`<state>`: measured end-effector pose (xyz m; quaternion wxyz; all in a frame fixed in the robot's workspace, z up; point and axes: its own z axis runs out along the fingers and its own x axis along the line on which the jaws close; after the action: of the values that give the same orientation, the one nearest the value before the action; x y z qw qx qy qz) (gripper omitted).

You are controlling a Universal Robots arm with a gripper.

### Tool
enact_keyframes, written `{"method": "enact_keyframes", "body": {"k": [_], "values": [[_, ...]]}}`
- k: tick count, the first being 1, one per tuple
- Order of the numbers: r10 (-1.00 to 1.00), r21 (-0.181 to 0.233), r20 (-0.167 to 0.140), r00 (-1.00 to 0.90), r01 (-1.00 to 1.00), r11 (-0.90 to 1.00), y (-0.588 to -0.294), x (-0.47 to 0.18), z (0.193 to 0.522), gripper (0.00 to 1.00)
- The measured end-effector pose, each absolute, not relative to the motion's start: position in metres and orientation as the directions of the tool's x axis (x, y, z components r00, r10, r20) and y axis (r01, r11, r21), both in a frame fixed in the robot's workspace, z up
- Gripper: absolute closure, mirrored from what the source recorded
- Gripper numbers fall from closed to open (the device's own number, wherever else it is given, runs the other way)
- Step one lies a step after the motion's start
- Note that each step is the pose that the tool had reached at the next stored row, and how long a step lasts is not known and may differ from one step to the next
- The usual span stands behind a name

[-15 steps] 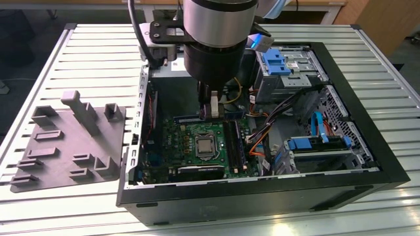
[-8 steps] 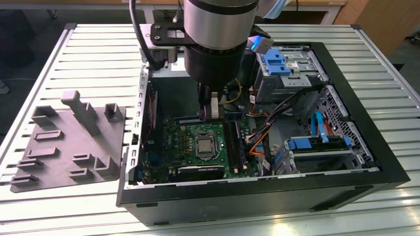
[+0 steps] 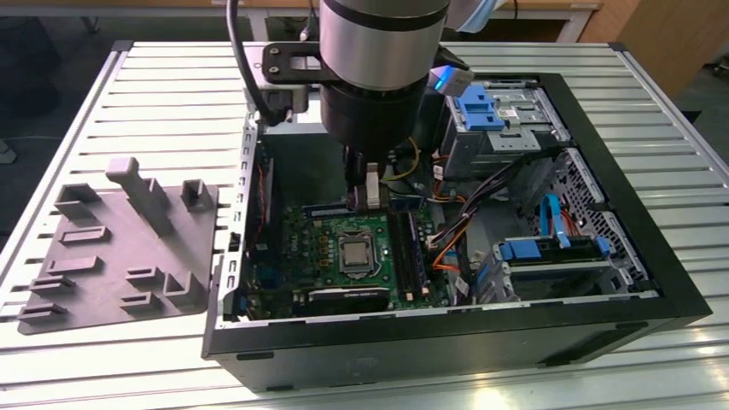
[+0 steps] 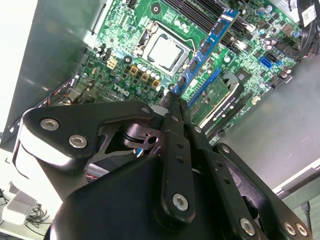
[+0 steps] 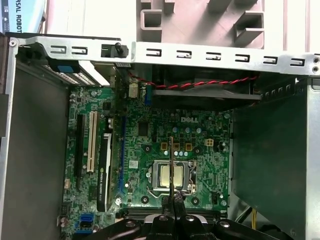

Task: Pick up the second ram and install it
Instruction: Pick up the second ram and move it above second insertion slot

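Observation:
My gripper hangs inside the open computer case, above the green motherboard. It is shut on the second ram, a narrow blue board with a row of black chips that sticks out from the fingertips. In the first wrist view the ram is seen edge-on as a thin line over the processor socket, clear of the board. The long black memory sockets lie just toward the exterior view's right of the gripper. One of them holds a blue stick.
A grey moulded tray with upright posts lies on the slatted table at the exterior view's left of the case. Drive cages with blue clips and bundles of cables crowd the case's right side. A graphics card stands beside the sockets.

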<state>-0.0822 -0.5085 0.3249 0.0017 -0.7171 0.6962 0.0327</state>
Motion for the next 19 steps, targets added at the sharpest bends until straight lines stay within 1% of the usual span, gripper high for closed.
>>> {"method": "enact_keyframes", "body": {"k": [19], "values": [[-0.998,0.043,-0.049,0.028,-0.999,-0.031,-0.5085,-0.0817,0.3164,0.88]]}}
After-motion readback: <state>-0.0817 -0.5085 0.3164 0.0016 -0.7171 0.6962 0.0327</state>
